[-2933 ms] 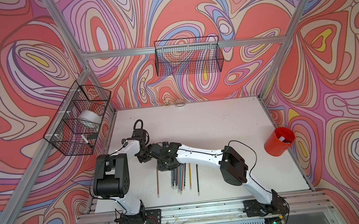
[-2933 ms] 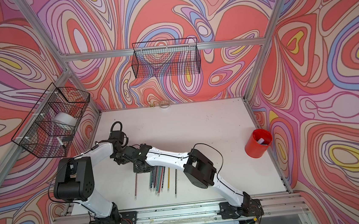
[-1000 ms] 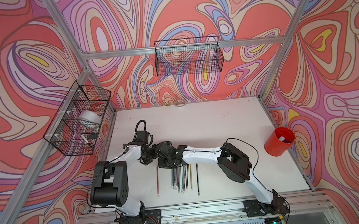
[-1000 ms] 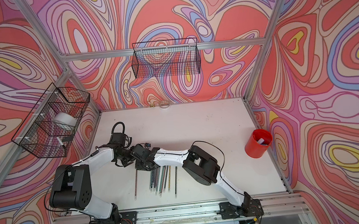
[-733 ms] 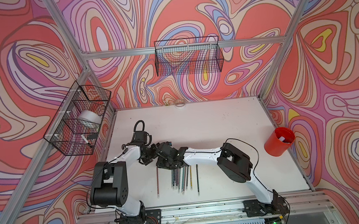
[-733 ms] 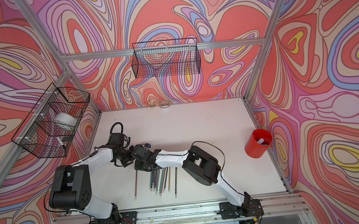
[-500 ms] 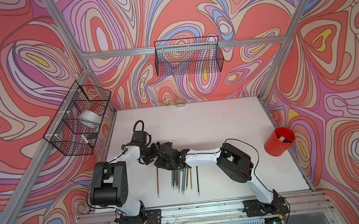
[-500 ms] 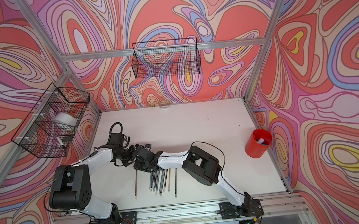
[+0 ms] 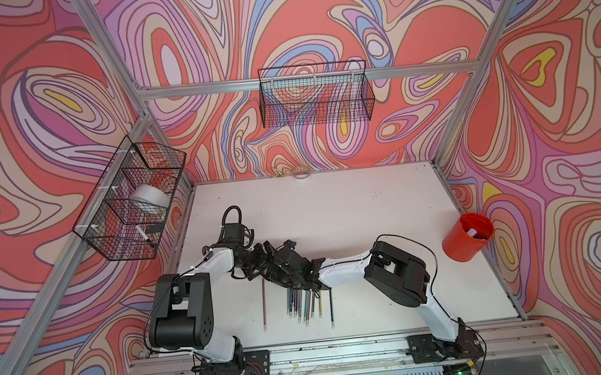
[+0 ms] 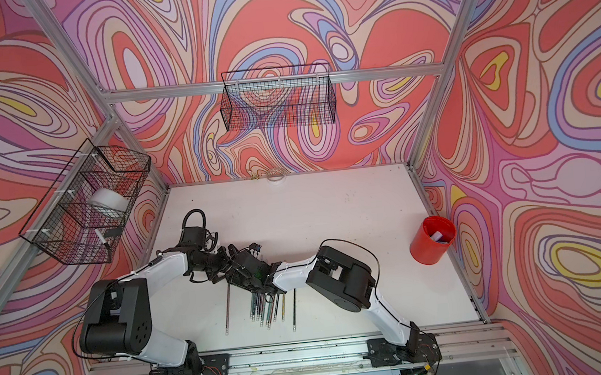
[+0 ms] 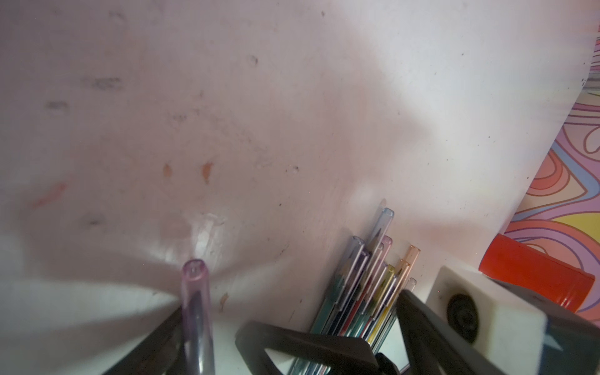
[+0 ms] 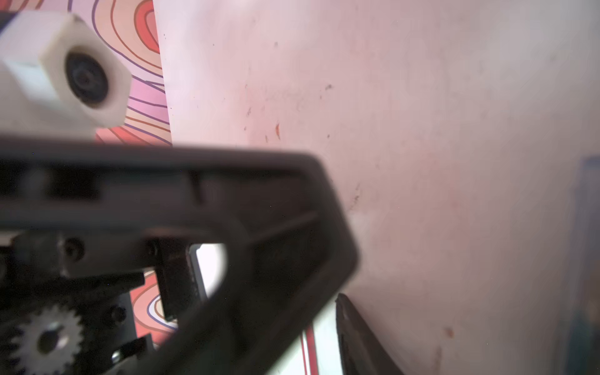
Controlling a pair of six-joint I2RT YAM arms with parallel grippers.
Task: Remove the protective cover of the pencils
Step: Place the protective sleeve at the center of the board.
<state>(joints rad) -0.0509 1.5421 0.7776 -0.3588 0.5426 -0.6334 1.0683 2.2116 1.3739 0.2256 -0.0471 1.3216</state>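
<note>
Several pencils (image 9: 301, 299) lie side by side near the table's front, also in a top view (image 10: 264, 303). Their translucent protective covers (image 11: 386, 224) point toward the back. One reddish pencil (image 9: 264, 303) lies apart on the left; its lavender protective cover (image 11: 194, 285) sits beside one finger of my left gripper (image 11: 289, 301). That gripper is open wide over the capped ends (image 9: 265, 255). My right gripper (image 9: 280, 271) crosses it from the right, one of its fingers (image 11: 308, 344) lying between the left's jaws. The right fingertip (image 12: 354, 328) stands apart from the red barrel (image 12: 308, 350), holding nothing.
A red cup (image 9: 466, 237) stands at the right edge with a pale piece inside. Another single pencil (image 9: 330, 304) lies right of the bundle. Wire baskets hang on the left wall (image 9: 129, 203) and back wall (image 9: 315, 98). A clear ring (image 9: 299, 173) lies at the back edge.
Since about three seconds ago both arms have shifted slightly over the pencils' capped ends. In the last second hardly anything has visibly moved.
</note>
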